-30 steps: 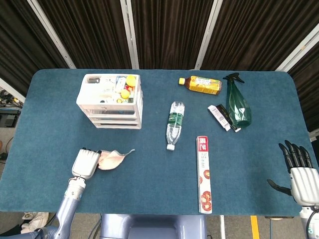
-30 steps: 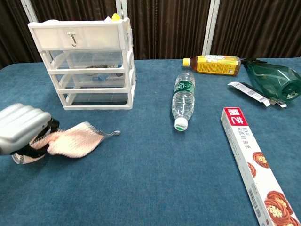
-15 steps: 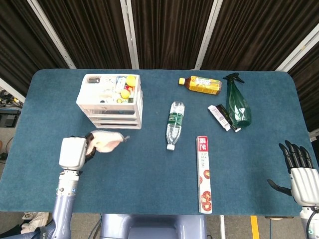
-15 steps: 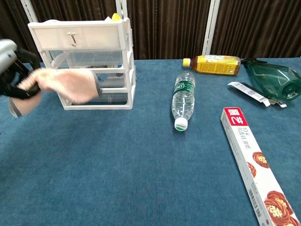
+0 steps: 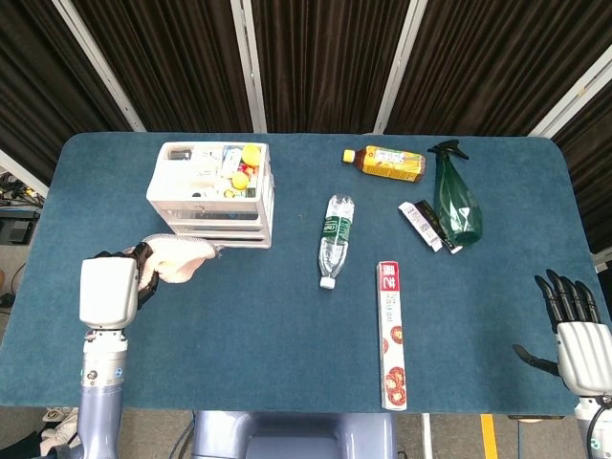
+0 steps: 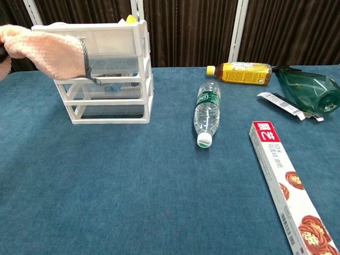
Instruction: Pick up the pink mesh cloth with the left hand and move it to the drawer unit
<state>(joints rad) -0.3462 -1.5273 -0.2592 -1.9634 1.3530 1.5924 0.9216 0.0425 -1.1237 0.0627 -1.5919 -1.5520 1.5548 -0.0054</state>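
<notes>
The left hand (image 5: 108,290) is higher now than it was a moment ago, and further left on the table. It has lifted the pink cloth (image 5: 178,258) right off the blue table (image 5: 287,325). A second ago the cloth lay on the table beside the hand. Now it hangs in the air, just in front of the white drawer box (image 5: 212,194).

The hand holds one end of the cloth with its fingers closed around it. The cloth stretches out sideways from the hand toward the drawers, so its long way runs left to right. In the chest view the cloth (image 6: 50,50) is up near the top drawer (image 6: 101,37), and a thin dark string hangs down from its right end.

The cloth looks soft and bumpy, like a net. The drawer box is hard white plastic with see-through drawers, and small colourful things sit in its open top.

The right hand (image 5: 579,339) has not moved. It is held in the air at the right corner, holding nothing, with its dark fingers spread apart.

A clear water bottle (image 5: 335,238) lies on its side in the middle.
</notes>
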